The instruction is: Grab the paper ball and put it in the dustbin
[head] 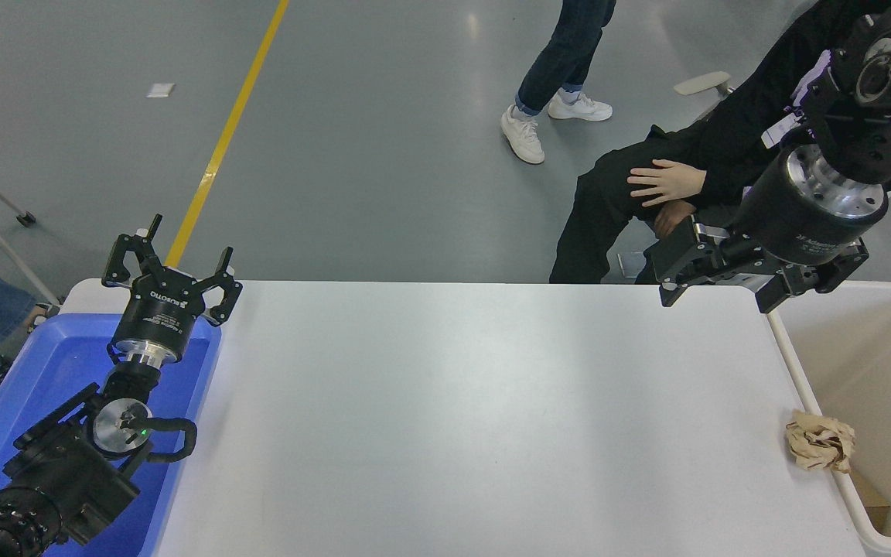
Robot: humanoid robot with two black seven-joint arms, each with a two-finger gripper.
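Note:
The tan-brown paper ball (821,441) lies on the white table (453,418) at its right edge, touching the rim of the cream-white dustbin (793,363). My right gripper (716,285) hangs open and empty above the table's far right corner, beside the dustbin's far left corner and well beyond the ball. My left gripper (171,259) is open and empty, parked at the lower left over the blue tray (35,387).
A brown piece (871,501) lies inside the dustbin near its left wall. A seated person in black (646,186) is just behind the table's far right edge, with a hand on the knee. Another person's legs (561,70) stand farther back.

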